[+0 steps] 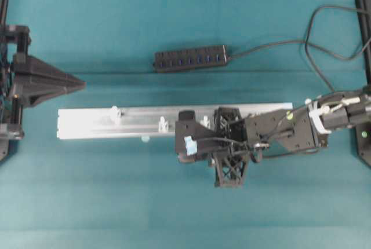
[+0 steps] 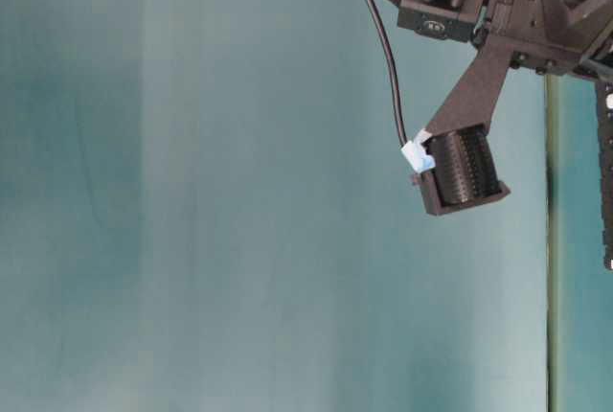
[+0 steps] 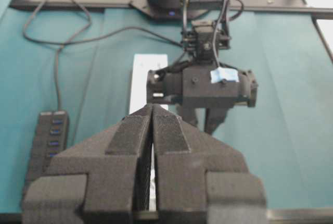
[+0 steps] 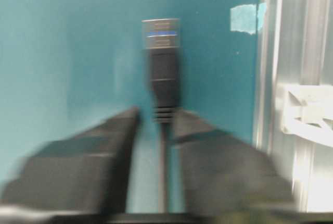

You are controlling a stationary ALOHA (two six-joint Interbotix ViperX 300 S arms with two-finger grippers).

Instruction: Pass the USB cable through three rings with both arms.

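Lying straight on the teal cloth [image 4: 62,36], with plug and metal tip pointing away from the right wrist camera: the USB cable [image 4: 164,78]. Just behind the plug, the right gripper [image 4: 156,117], slightly open around the thin cord, one finger on each side, though rather blurred in this view. Just beside the cable, to its right in the same view, the silver rail [image 4: 270,78] with one of the three rings [image 4: 307,112] standing on it as a white clip. Seen from above, all three rings [image 1: 163,124] set apart along the rail [image 1: 87,123], the right gripper [image 1: 186,139] reaching over the rail's right part, its tip near the front edge and close to the rightmost ring. On this gripper, a small light-blue tape patch [image 1: 190,145]. Far on the left, well apart from rail and cable, the left gripper [image 1: 78,85], raised and pointing toward the middle; in its own wrist view closed on nothing, both fingers [image 3: 130,135] pressed flat together. Behind the rail, on the cloth, a black hub strip [image 1: 190,59] with blue sockets and its own cord running off to the right.
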